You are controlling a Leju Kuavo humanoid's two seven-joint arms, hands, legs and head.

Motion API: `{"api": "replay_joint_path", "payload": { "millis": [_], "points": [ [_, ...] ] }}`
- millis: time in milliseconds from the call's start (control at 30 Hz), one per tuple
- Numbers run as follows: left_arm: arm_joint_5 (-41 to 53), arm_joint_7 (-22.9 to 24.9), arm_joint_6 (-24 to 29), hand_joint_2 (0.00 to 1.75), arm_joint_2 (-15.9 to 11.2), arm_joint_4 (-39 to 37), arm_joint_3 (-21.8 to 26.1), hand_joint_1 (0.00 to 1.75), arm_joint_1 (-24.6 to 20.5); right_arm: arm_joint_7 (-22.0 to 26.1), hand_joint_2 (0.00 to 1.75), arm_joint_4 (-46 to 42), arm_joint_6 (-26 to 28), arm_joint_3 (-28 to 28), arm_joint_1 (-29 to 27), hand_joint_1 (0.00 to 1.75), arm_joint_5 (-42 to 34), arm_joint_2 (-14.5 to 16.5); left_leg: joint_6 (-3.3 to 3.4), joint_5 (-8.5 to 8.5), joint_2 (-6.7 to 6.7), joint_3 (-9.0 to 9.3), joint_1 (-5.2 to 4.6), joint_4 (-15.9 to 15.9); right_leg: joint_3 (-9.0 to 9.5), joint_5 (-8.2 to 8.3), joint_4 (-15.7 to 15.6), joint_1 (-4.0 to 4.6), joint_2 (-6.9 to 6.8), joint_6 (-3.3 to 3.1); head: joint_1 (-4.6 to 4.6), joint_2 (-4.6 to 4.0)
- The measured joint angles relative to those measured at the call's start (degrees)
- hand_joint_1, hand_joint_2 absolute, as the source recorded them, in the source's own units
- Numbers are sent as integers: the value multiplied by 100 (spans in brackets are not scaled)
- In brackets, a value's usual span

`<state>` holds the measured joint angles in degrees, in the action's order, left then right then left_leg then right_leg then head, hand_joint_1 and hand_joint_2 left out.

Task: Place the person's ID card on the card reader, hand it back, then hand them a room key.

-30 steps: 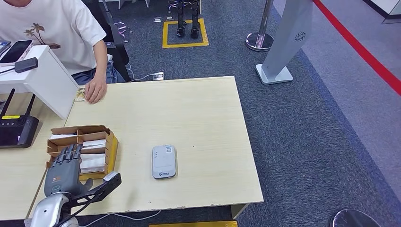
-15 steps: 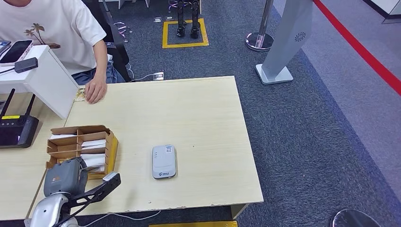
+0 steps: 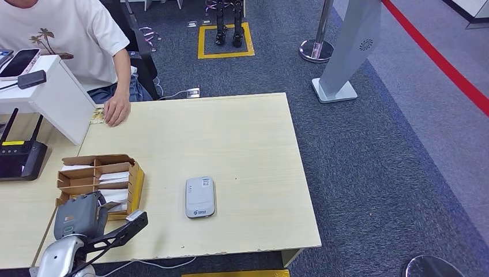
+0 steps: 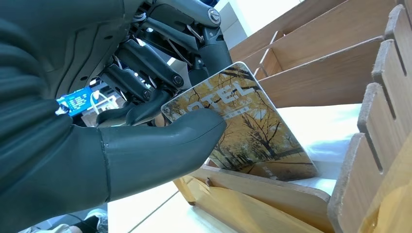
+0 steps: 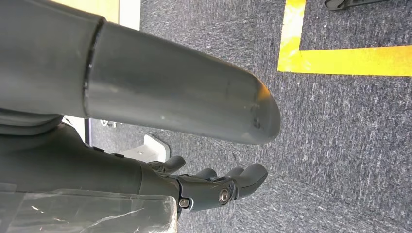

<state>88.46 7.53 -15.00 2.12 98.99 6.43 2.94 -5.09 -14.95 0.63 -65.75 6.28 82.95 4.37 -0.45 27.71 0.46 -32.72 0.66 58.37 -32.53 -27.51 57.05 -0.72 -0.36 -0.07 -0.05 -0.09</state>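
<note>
From the head view, the left hand [image 3: 81,214] sits at the near left corner of the bench [image 3: 230,133], its fingers curled down into the near end of the cardboard card box [image 3: 98,182]. A second ago those fingers lay stretched out flat over the box's compartments; half a second ago they had already folded in, and the hand has hardly shifted since. The card reader [image 3: 200,197] lies flat, well apart from the box toward the bench's near edge, nothing resting on it, in the same spot as before. At the far left corner of the bench a person's hand [image 3: 117,109] rests on a small card [image 3: 97,115], unchanged across the frames. A black device with antennas [image 3: 20,157] stands left of the box, beside a white stand [image 3: 55,95] carrying a phone [image 3: 19,62].

In the left wrist view, the left hand [image 4: 160,111] pinches a room key card [image 4: 243,128] with an autumn-tree print, the thumb [image 4: 184,141] pressed on its printed face and dark fingers [image 4: 145,104] behind it. The card is tilted, its far end still down inside a box [image 4: 316,73] compartment among white cards.

In the right wrist view, the right hand [image 5: 204,187] hangs over grey carpet [image 5: 340,145] with yellow floor tape [image 5: 340,60], fingers loosely curled and holding nothing.
</note>
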Motion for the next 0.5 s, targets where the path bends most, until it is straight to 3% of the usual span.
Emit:
{"api": "replay_joint_path", "payload": {
  "millis": [500],
  "points": [
    [-122,-302,23,175,-55,124,-9,175,38,9,0,0,-1,-1,-1,0,-5,30,0,0,2,0,0,0,0,0,0,0,2,0,-2,0]
  ]
}}
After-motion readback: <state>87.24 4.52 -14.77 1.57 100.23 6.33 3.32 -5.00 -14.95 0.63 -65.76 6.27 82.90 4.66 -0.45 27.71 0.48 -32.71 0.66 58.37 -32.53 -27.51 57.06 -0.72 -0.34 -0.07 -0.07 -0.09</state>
